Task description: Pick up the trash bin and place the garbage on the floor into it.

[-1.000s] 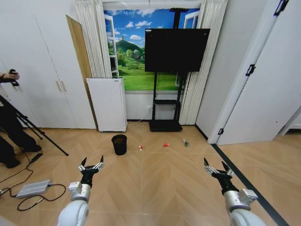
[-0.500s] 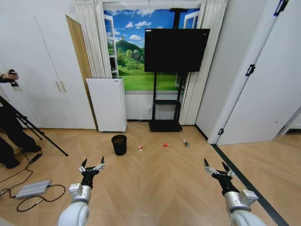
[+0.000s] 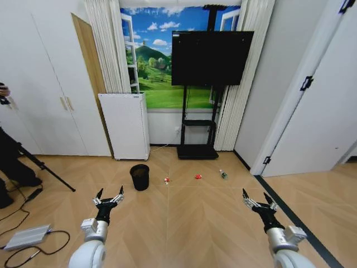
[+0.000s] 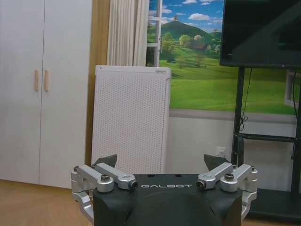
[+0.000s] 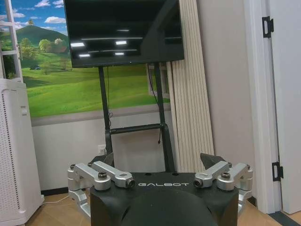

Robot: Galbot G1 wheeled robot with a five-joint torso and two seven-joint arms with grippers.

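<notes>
While apart, both claws spread, low.

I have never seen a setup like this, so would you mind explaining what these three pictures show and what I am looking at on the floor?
This is a wheeled robot with two arms. The wide picture comes from a camera on its head, looking forward and down across a wooden floor. Its left gripper and right gripper are raised in front of it, both open and holding nothing. The other two pictures come from cameras on each wrist, so each shows that arm's own fingers from behind, with the room beyond. On the floor ahead stand a small black trash bin and, in a rough row beside it, a red-and-white scrap, a red scrap and a small bottle. A white perforated appliance and a TV on a stand are against the wall.
</notes>
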